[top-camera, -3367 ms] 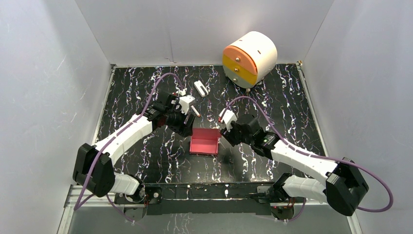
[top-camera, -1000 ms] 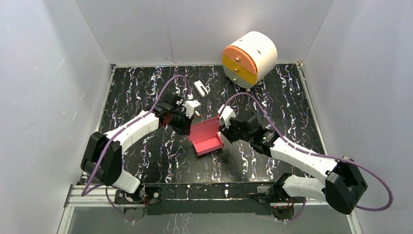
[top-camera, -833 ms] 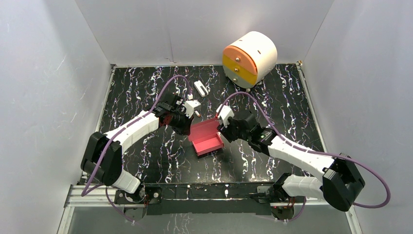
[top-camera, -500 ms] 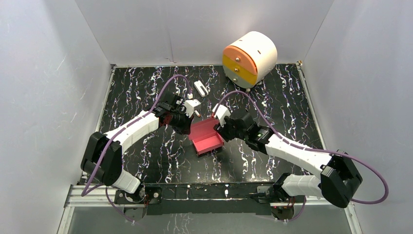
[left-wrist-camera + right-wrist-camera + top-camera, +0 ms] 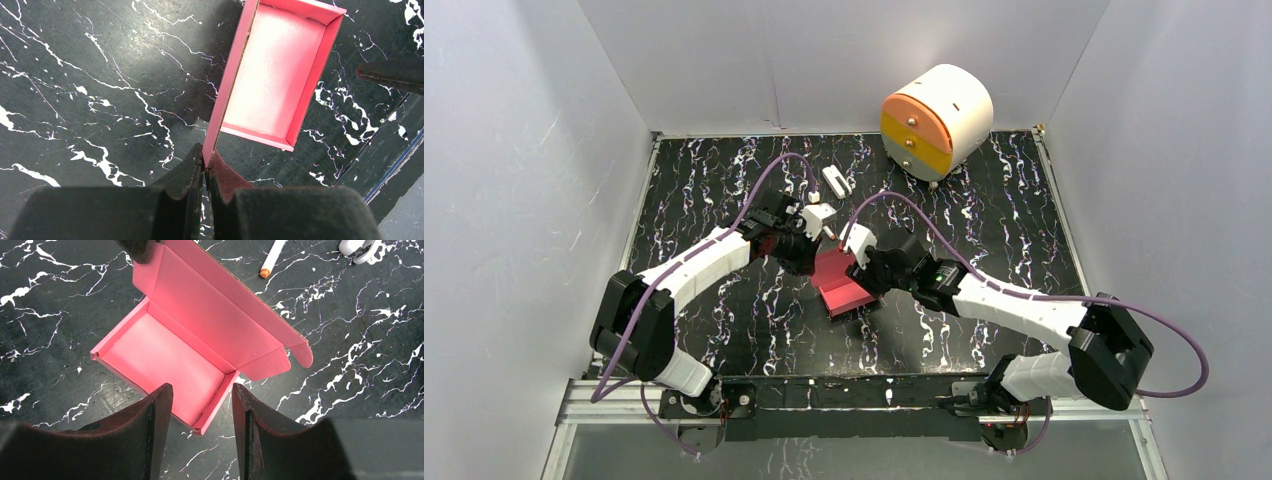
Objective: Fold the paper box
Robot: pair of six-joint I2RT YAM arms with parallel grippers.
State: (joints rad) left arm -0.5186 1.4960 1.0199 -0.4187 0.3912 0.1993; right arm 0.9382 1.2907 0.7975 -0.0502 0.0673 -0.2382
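From above, the paper box lies near the middle of the black marbled table, a little left of centre, open side up and turned askew, between the two arms. The left gripper meets its far left corner and the right gripper hangs over its right end. A round white drawer unit with orange and yellow fronts stands at the far right, and a small white object lies far of the grippers. In the left wrist view, the left gripper has its jaws pressed together on the edge of the box's raised pink lid flap, with the open tray beyond it. In the right wrist view, the right gripper has its jaws apart, held above the tray's end wall. The lid panel stands open on the far side, and a white pen with an orange tip lies beyond it.
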